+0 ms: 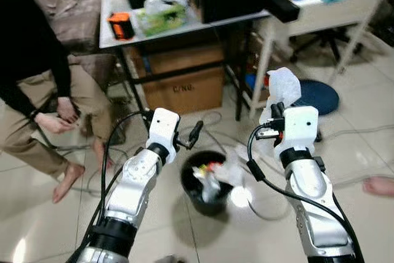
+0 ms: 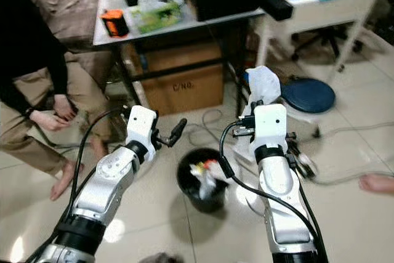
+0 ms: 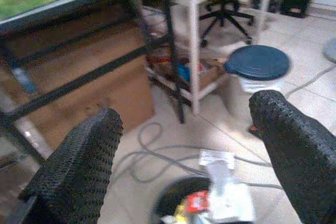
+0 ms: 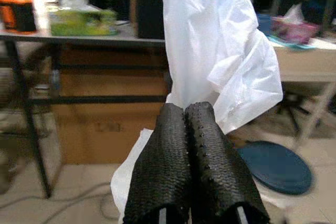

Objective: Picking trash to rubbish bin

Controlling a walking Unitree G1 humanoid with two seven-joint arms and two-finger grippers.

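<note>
A small black rubbish bin [image 1: 192, 180] stands on the tiled floor between my two arms, with colourful and white trash inside; its rim also appears in the left wrist view [image 3: 176, 199]. My right gripper [image 4: 185, 109] is shut on a white plastic bag [image 4: 220, 61], held up to the right of and above the bin [image 1: 283, 85]. My left gripper [image 3: 186, 124] is open and holds nothing. It hovers just left of the bin's rim [image 1: 193, 135], pointing forward past the bin.
A person [image 1: 31, 84] sits at the left with bare feet on the floor. Another bare foot [image 1: 378, 184] lies at the right edge. Behind the bin are a black-framed table, a cardboard box [image 1: 184, 84], a white table, a blue round lid [image 1: 317, 95] and loose cables.
</note>
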